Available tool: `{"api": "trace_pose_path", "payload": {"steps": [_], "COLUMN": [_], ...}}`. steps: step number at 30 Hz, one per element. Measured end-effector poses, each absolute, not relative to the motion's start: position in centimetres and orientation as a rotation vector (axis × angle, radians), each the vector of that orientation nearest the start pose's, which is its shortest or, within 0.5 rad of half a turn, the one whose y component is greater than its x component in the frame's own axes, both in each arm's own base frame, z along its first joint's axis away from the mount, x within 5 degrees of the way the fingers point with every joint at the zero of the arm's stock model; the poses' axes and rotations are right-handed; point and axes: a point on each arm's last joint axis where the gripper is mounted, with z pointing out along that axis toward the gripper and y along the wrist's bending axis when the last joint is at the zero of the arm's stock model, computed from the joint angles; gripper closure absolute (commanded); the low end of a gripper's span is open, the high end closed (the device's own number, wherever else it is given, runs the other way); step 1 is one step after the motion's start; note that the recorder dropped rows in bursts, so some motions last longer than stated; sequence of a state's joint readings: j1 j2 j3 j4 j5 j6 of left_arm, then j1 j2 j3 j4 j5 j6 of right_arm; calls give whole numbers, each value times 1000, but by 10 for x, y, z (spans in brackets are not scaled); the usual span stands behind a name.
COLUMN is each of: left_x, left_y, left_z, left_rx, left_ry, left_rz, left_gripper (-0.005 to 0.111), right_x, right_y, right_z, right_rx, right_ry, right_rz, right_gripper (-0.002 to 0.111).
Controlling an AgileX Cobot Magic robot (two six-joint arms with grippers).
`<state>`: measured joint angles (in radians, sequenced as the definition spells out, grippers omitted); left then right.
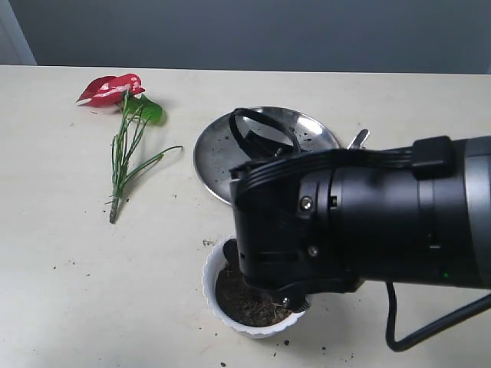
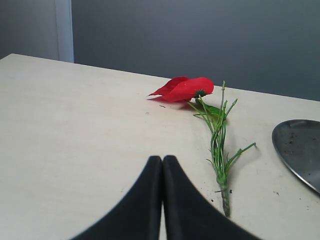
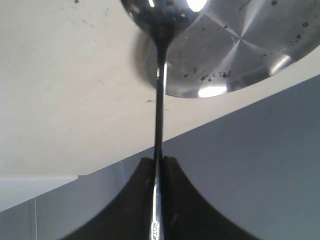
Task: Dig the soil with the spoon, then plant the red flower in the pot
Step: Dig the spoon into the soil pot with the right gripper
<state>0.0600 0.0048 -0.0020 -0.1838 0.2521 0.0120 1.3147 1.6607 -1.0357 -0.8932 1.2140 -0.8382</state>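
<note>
The right fingers are pinching the thin handle of the spoon, pretty much closed on it, and the bowl end is showing against the steel plate. The left fingers are pressed together holding nothing, hanging well above the surface near the stem end of the red flower, which is lying flat, well apart from the pot. The pot is sitting near the plate with dark soil in it, and the right arm is partly blocking it.

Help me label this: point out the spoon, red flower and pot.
spoon (image 3: 159, 100), right wrist view, on its handle.
red flower (image 1: 115, 88), exterior view, on a red spathe.
pot (image 1: 210, 287), exterior view, on its white rim.
</note>
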Motion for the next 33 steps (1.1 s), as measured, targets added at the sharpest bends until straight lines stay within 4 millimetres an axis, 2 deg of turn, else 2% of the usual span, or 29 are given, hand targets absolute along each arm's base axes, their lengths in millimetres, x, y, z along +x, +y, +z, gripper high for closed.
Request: {"api": "trace_pose_path", "payload": {"steps": [9,16,20,25,28,33], "left_x": [56,56,56,56,56,56], "left_y": [-1,-1,-1,-1,-1,-1], "left_z": [191,191,191,191,191,191], "left_rx": [-162,-162,-162,-162,-162,-162], "left_ry": [1728,1728,1728,1728,1728,1728], "left_rz": [-118,-118,-118,-118,-118,-118], "left_gripper": [106,106,106,106,106,106], "right_x": [135,138,146,147,144,135], "right_y": [265,274,275,270,268,270], "right_z": [219,204,214,235,234,224], "right_rx": [-2805,-2825,-2753,-2663,-2680,-2741], "right_ry": [840,766,659,660,705,811], "right_rz": [-1186,-1205,-1384,-1407,-1358,-1135], "right_gripper": [109,109,109,109,109,109]}}
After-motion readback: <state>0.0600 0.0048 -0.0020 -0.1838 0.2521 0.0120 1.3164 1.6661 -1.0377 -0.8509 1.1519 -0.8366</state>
